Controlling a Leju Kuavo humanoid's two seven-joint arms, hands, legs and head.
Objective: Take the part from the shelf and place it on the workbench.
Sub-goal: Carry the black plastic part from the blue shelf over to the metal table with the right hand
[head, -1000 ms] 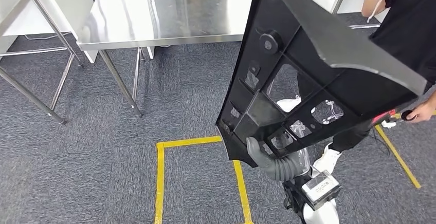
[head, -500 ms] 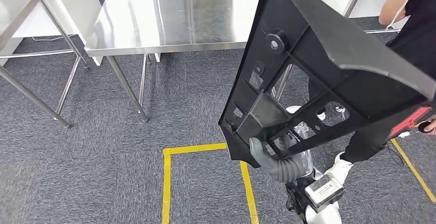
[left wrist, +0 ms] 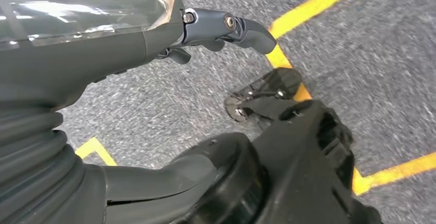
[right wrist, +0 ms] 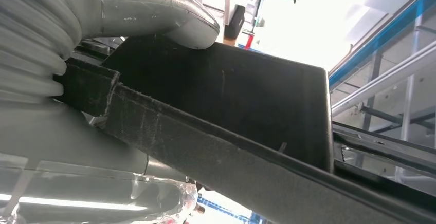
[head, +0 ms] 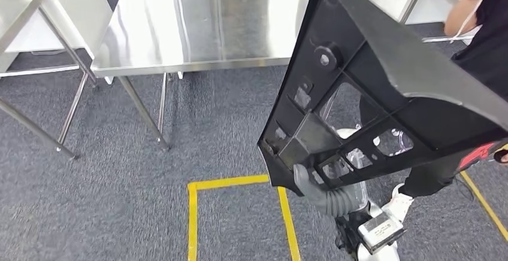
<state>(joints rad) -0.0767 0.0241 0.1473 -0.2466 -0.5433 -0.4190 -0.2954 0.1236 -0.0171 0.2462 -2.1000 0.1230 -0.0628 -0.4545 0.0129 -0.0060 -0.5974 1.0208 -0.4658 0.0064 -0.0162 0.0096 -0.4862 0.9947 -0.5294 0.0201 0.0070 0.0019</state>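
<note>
Head view, right hand point(head: 308, 183) gripping black part point(head: 383, 87) from below

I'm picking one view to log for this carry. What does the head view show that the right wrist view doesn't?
Head view alone: the stainless steel workbench ahead, grey carpet with yellow floor tape, a person at the right edge, and the black plastic part's ribbed face with its cut-outs. Right wrist view alone: bright metal framing behind the part. Both: the black plastic part held by the right hand, with the thick grey thumb pressed on the part's edge.
</note>
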